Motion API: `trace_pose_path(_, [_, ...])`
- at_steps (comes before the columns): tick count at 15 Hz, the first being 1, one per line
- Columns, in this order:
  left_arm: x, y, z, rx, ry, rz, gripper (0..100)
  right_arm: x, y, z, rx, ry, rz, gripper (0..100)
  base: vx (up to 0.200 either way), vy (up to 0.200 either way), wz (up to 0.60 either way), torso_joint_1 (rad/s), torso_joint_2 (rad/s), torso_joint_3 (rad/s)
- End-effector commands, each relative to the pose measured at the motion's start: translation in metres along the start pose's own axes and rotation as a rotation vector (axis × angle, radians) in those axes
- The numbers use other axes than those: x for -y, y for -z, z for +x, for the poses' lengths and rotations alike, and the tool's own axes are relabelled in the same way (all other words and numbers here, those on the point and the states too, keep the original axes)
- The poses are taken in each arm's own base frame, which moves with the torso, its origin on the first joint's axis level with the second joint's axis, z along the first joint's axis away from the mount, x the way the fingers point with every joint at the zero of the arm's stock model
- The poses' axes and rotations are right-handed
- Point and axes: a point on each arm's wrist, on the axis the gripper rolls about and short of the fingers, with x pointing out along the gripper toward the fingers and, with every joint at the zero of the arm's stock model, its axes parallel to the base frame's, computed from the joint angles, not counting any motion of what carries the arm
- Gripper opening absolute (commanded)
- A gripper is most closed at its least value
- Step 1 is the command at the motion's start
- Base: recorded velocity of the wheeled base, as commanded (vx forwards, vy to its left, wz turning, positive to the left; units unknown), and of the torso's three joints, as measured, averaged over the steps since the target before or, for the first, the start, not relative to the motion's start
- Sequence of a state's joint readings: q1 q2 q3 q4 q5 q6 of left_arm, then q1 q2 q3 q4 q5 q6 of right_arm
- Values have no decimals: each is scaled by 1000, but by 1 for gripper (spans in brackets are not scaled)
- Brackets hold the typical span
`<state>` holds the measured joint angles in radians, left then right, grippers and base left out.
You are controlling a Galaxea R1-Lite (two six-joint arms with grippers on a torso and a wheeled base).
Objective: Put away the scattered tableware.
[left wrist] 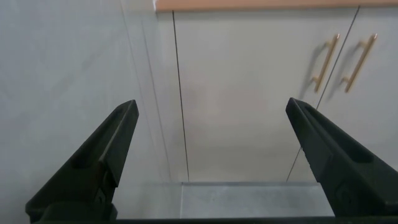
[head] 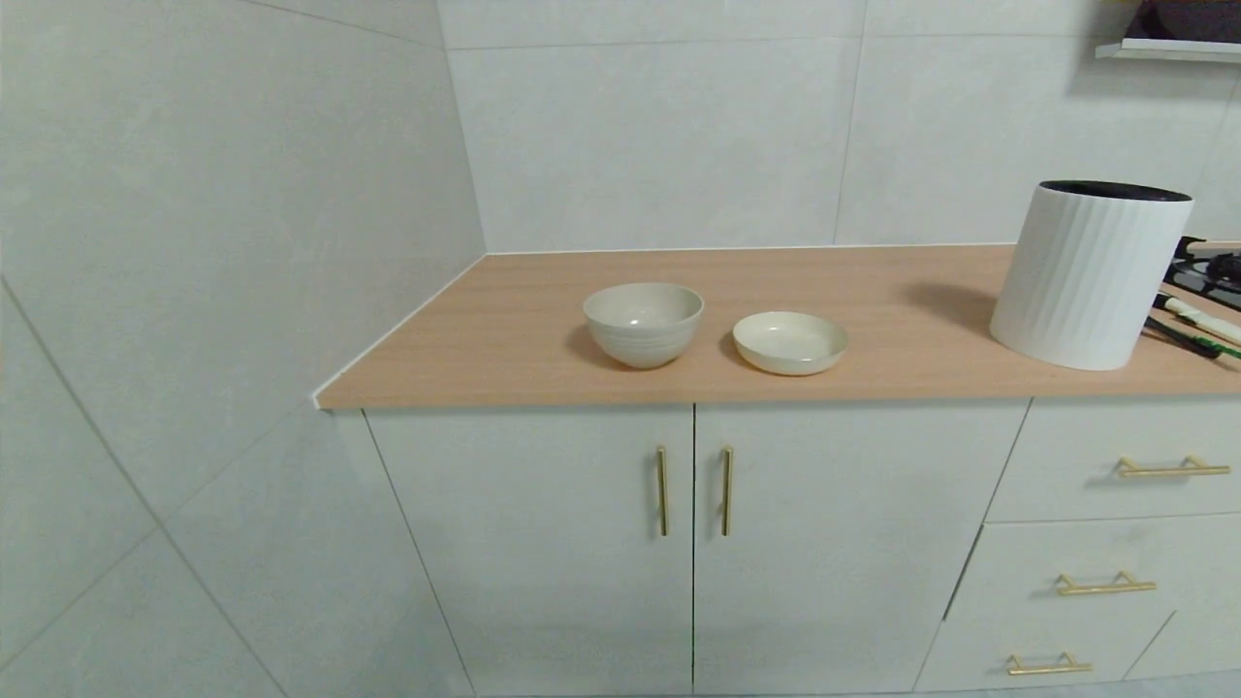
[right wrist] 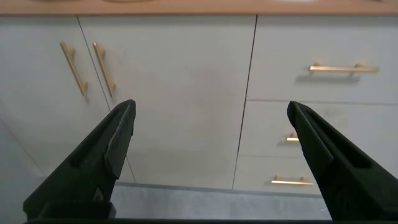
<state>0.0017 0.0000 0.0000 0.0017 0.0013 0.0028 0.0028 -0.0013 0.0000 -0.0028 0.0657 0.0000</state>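
bowl: so the deep cream bowl (head: 644, 323) sits upright on the wood countertop (head: 873, 291), closer to the front edge than the back wall and roughly above the left cabinet door. Looks like there's nothing in it.
shallow dish: the pale shallow dish (head: 790, 341) is just beside the bowl on the side away from the countertop's left corner. There's a small gap, so they're not touching. It's about the same distance from the front edge.
left gripper: the left gripper (left wrist: 210, 106) is down low in front of the cabinet doors (head: 543, 543) with its fingers spread wide apart and nothing between them.
right gripper: same deal for the right gripper (right wrist: 210, 104). Its fingers are wide apart with nothing held, and it faces the cabinet fronts where the doors meet the drawers (head: 1086, 553).
canister: a ribbed white canister (head: 1091, 274) with a dark rim stands upright toward the countertop's right end, well apart from the dish.
right edge stuff: there's a bit of stove (head: 1212, 271), and a couple of utensils (head: 1197, 330) lie past the canister. Can't really tell what they are.
cabinets: two doors with vertical gold handles (head: 662, 491) side by side at the middle seam, all shut.
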Motion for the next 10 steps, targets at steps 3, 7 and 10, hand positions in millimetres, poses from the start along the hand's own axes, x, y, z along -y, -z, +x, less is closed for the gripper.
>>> trace_pose_path(3, [0,0,0,0,0,0,100,0,0,0,-1,-1,0,100,0,0,0,-168,474,297])
trace_pose_path(7, [0,0,0,0,-2,0,100,0,0,0,-1,-2,2,100,0,0,0,-146,460,309])
trace_pose_path(10, [0,0,0,0,0,0,100,0,0,0,-1,-1,0,100,0,0,0,-124,456,334])
